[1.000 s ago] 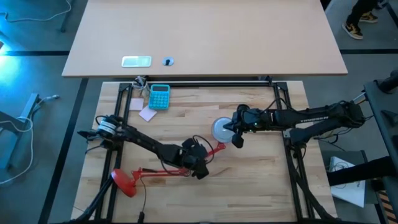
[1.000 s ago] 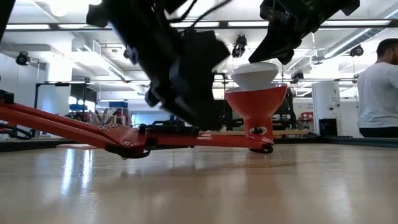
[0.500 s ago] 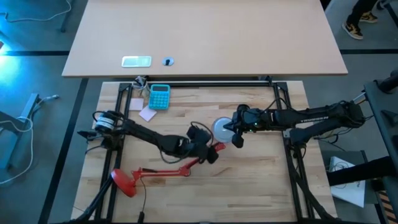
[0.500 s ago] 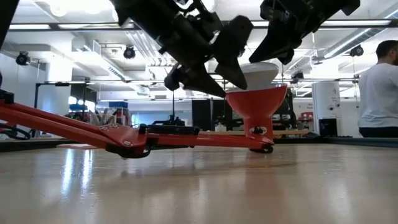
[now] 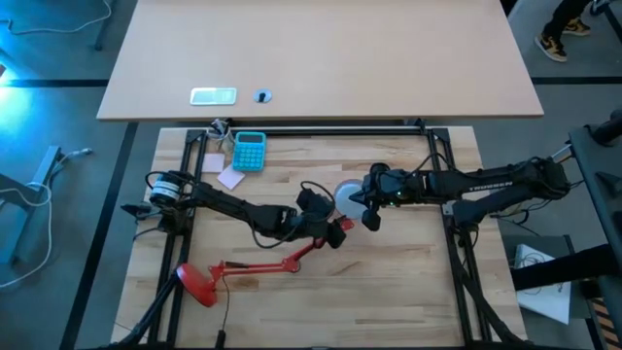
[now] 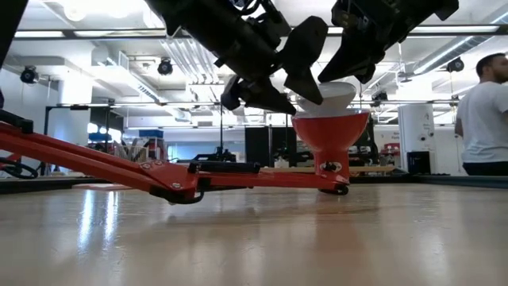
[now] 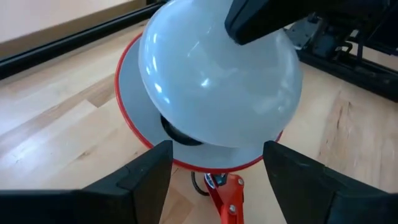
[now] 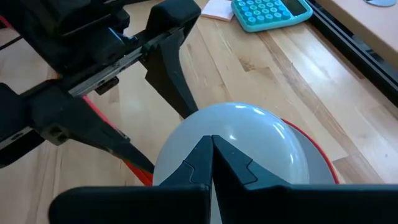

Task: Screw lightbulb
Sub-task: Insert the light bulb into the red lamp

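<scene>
**Bulb seated in the shade, right gripper at its dome**

You had the small white domed lightbulb (image 7: 217, 81) sitting in the red cone lamp shade (image 6: 329, 135); the right gripper (image 5: 369, 207) was closed above it, gripping nothing visible, while the left gripper (image 5: 330, 226) was spread wide beside it, empty. Next, I judge, you needed to close on the dome and twist.

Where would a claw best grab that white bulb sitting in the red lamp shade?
Probably the lightbulb's rounded dome, from above: its narrow neck is sunk in the upturned red shade, so only the dome is exposed. The right claw already sits there.
</scene>
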### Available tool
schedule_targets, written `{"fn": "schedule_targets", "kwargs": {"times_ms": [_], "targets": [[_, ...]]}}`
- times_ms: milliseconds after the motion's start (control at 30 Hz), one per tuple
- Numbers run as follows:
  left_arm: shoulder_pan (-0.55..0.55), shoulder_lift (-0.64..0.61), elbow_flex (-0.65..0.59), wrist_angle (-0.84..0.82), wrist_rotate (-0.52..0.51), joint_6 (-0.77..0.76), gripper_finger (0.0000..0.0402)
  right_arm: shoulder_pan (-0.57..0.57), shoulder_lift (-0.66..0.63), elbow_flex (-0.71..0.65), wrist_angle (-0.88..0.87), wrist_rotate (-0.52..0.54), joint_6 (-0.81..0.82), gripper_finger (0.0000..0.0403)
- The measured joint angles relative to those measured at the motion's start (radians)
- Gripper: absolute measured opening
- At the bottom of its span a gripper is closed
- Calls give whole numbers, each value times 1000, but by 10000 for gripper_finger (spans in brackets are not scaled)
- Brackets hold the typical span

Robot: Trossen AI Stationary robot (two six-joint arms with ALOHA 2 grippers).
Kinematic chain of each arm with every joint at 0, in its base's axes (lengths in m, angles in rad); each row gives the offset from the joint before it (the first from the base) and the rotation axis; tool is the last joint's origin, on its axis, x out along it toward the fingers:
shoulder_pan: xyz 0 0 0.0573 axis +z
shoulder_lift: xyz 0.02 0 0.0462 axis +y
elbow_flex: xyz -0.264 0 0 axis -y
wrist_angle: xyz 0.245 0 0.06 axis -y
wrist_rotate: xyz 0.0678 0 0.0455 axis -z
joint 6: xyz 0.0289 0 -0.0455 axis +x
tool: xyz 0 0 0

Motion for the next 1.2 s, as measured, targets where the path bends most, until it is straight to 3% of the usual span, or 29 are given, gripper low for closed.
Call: {"fn": "schedule_targets", "kwargs": {"times_ms": [367, 767, 933, 1200], "targets": [[12, 0, 0, -4, -13, 0, 242, 0, -17, -1, -2, 2, 28, 0], [14, -1, 0, -3, -16, -1, 242, -29, -149, -2, -69, 10, 64, 0], [14, -1, 0, -3, -6, -1, 242, -107, -131, -2, -138, 87, 64, 0], [19, -2, 0, 4, 14, 47, 242, -142, -63, -2, -167, 26, 72, 0]]}}
